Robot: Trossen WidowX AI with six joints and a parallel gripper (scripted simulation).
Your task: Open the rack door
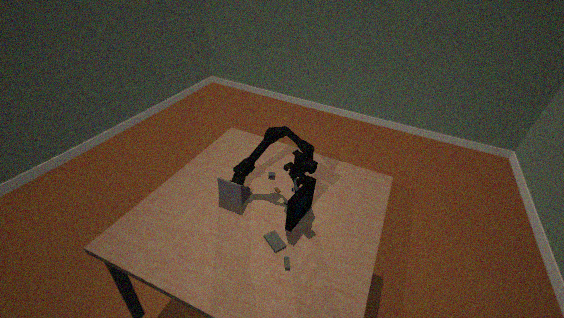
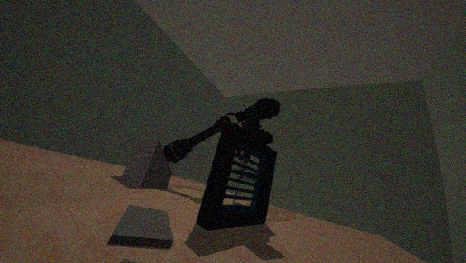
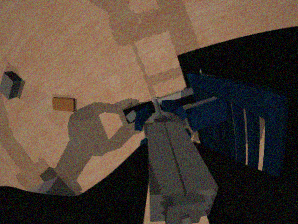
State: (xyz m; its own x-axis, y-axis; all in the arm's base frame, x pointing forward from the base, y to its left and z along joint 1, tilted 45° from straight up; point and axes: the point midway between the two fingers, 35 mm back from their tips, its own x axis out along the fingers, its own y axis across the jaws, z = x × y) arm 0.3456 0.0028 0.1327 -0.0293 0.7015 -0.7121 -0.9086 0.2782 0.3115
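- Fingers: blk, clamped on the grey, straight-sided upright handle (image 3: 175,157); pads & exact contact hidden in wrist view.
- Handle sits at the door side of the rack, on the arm's side; how far it's turned, can't tell.
- Blue slotted door (image 3: 275,150) (image 2: 237,209): flat panel w/ long narrow slots. Too dark & cut up by blk shapes to read its angle.
- Blk rack frame (image 1: 300,205) (image 2: 211,186) (image 3: 240,55): boxy, upright on bench, sharp edges, v. little surface detail. Hides most of the gripper end in ext. view.
- Blk jointed arm (image 1: 257,152) (image 2: 204,136): arches over to the rack; links merge into one silhouette.
- Grey flat-faced upright block (image 1: 231,196) (image 2: 136,169) near arm's lower end, partly covers it in top view.
- Bench (image 1: 200,240) (image 2: 54,198) (image 3: 40,40): pale, wood-like top, grainy; near corner cut off in top view.
- Flat grey rect. slab (image 1: 274,241) (image 2: 140,223) near rack, w/ small grey-green block (image 1: 286,263) just beyond; only a sliver of that one at ext. view's bottom edge.
- Small dark grey block (image 1: 271,175) (image 3: 12,85) & small orange block (image 1: 277,190) (image 3: 64,103), apart, arm's side of rack.
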